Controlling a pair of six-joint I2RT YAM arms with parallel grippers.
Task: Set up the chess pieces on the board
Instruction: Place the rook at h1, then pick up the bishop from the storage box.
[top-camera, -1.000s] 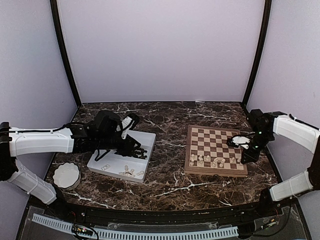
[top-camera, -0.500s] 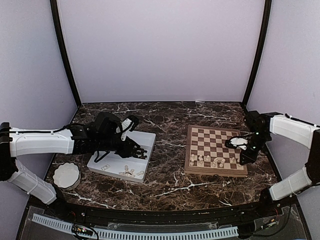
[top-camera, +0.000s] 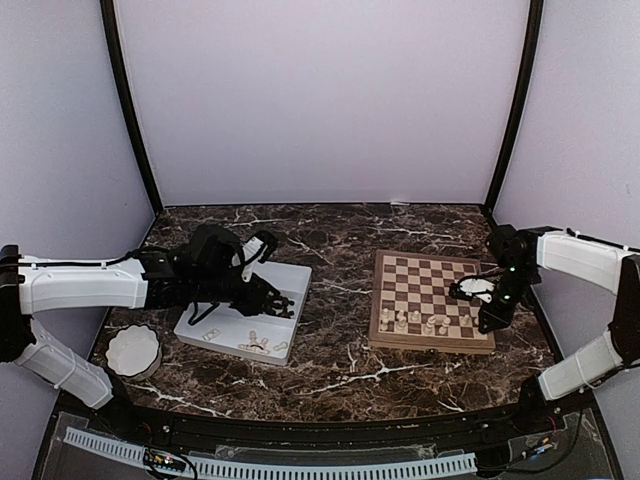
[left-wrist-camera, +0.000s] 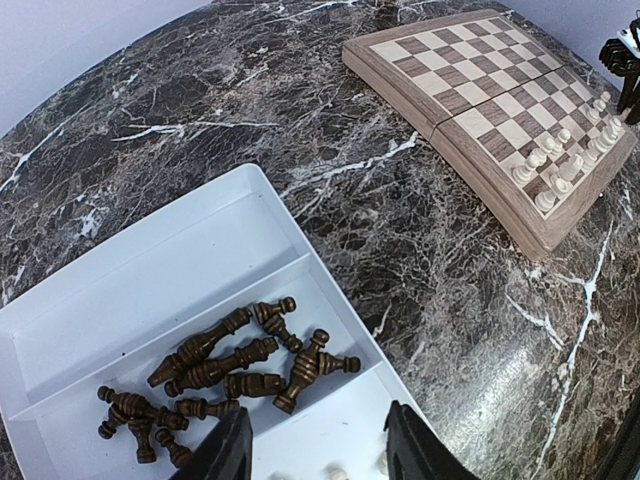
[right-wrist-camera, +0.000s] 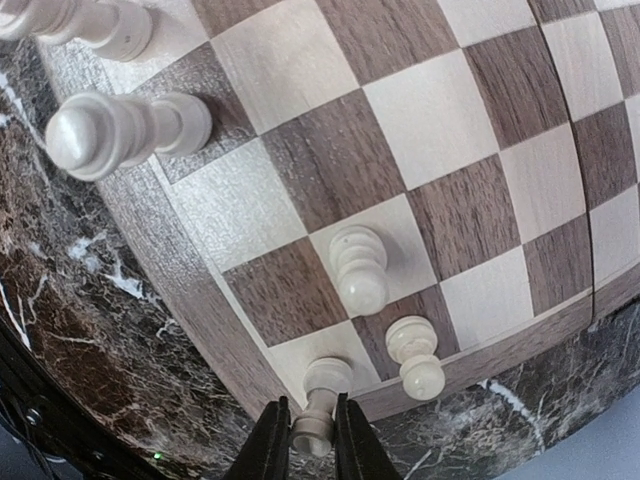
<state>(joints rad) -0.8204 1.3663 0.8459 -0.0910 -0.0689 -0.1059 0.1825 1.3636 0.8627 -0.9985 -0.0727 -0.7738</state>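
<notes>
- The white tray (left-wrist-camera: 130, 290) lies at 9 o'clock of the board (top-camera: 425, 280), and the dark chess pieces (left-wrist-camera: 230, 365) are heaped on their sides in one of its compartments.
- The left gripper (left-wrist-camera: 318, 450) is held over the tray's 3 o'clock side with jaws apart and nothing grasped.
- The pale chess pieces (top-camera: 415, 322) are stood along the board's near rows only; the far rows are bare.
- At the board's 5 o'clock corner, one pale piece (right-wrist-camera: 322, 400) is closely flanked by the right gripper (right-wrist-camera: 309, 440). Whether it is pinched or freed cannot be told.
- If the fingers were lifted while one clung to it, that piece could be tipped onto the neighbouring pawn (right-wrist-camera: 415, 360) or dragged off the border.
</notes>
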